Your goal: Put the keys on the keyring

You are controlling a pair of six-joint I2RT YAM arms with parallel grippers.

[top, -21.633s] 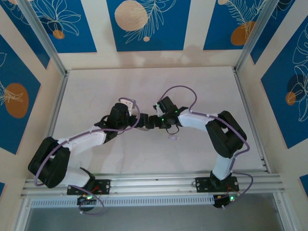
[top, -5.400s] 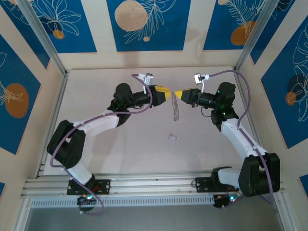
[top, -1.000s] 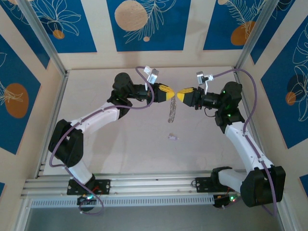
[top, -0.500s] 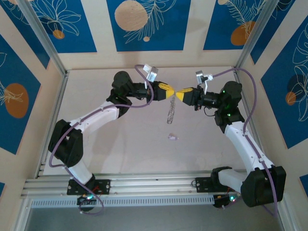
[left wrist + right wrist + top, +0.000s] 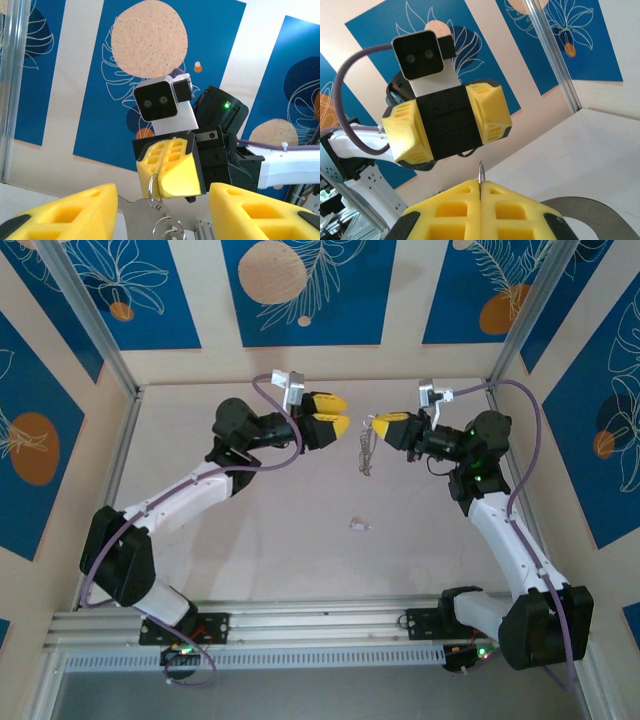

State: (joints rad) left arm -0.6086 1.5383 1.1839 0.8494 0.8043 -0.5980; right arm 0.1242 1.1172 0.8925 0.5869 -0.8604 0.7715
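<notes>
Left gripper [image 5: 344, 413]: jaws are spread about half way and hold nothing. It stands just left of the keyring [image 5: 366, 452] and does not touch it. In the left wrist view its two yellow fingers [image 5: 65, 212] are well apart, with the keyring's top between them and further off.
Right gripper [image 5: 377, 424]: yellow pads [image 5: 507, 212] are pressed together and pinch the top of the keyring. In the right wrist view a thin metal edge stands up out of the seam between the pads.
Keyring: it hangs from the right gripper, above the table [image 5: 250, 560], with small silvery pieces dangling under the pinched top.
Loose key [image 5: 357, 525]: it lies flat on the table, well apart from the keyring, on the side toward the arm bases.
Change: a moment before, both grippers met tip to tip at the keyring's top. Now the left gripper has opened and pulled back to the left, so the keyring hangs from the right gripper alone. The loose key has not moved.
</notes>
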